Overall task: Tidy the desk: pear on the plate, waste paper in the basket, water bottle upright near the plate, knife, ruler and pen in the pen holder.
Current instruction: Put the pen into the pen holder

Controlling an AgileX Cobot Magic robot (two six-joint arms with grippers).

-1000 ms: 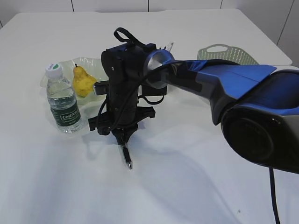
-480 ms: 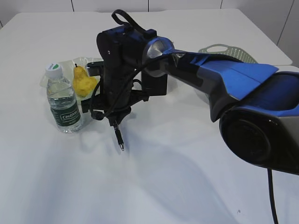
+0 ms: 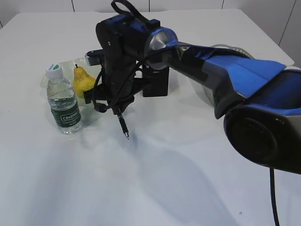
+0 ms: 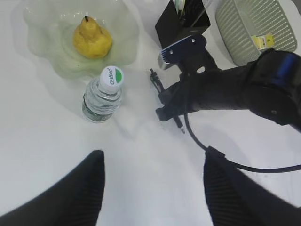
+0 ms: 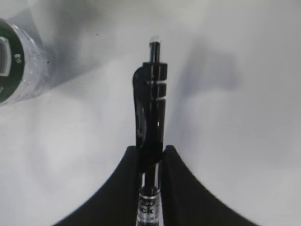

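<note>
Right gripper [image 5: 150,155] clamped on pen [image 3: 123,126], held off table [image 3: 178,179], right of bottle [image 3: 62,101]. Left gripper [image 4: 150,188] fingers apart, nothing between. Pear [image 3: 83,81] on plate [image 4: 51,66].

— What colours sit on the white bench [image 3: 70,188]?

— A yellow pear [image 3: 83,81] in a pale green translucent plate [image 4: 47,56], and a clear water bottle [image 3: 62,101] with a dark green label and white cap.

— And further back?

— A matte black pen holder [image 3: 156,82], a sage green perforated basket [image 4: 256,28], a black pen [image 3: 123,126].
</note>
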